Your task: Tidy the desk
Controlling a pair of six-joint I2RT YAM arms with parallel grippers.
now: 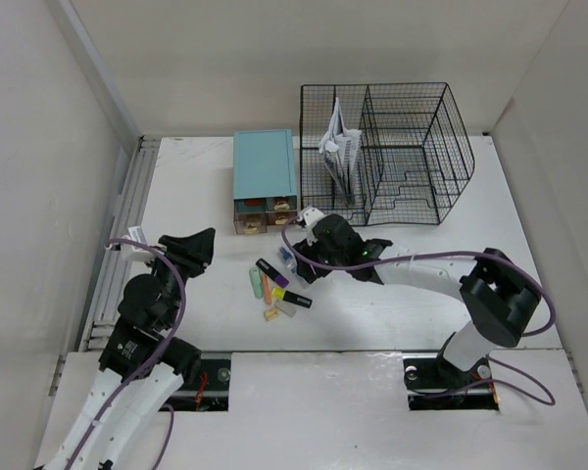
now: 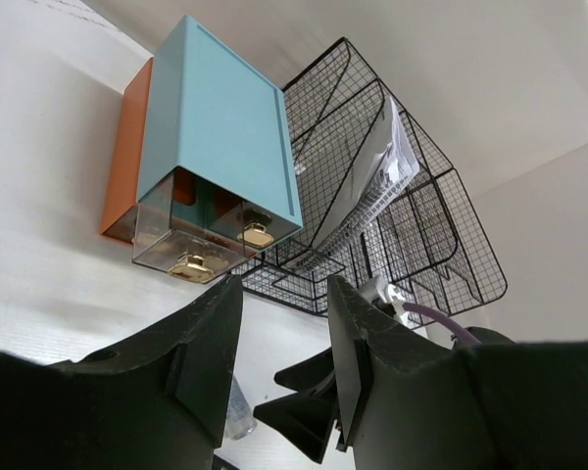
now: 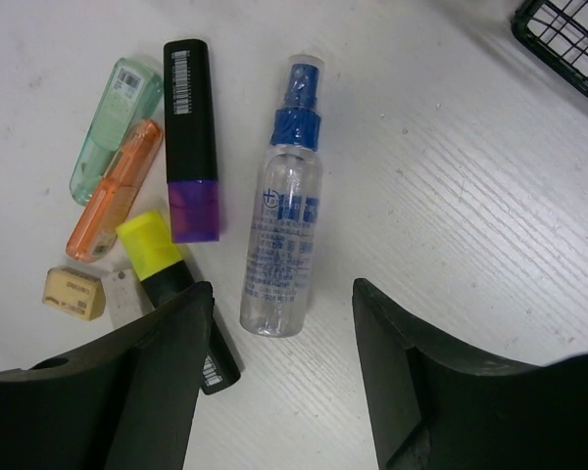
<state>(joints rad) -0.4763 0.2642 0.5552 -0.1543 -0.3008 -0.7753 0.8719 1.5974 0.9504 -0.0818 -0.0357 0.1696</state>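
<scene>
The white desk holds a cluster of small items near its middle. A clear spray bottle with a blue cap lies flat; in the top view the bottle is just left of my right gripper. That gripper is open and hovers over the bottle's base, one finger on each side, not touching it. Beside the bottle lie a black and purple highlighter, a green one, an orange one, a yellow and black one and a tan eraser. My left gripper is open and empty, left of the cluster.
A teal drawer box with two clear drawers stands at the back. To its right is a black wire rack holding papers. A metal rail runs along the desk's left edge.
</scene>
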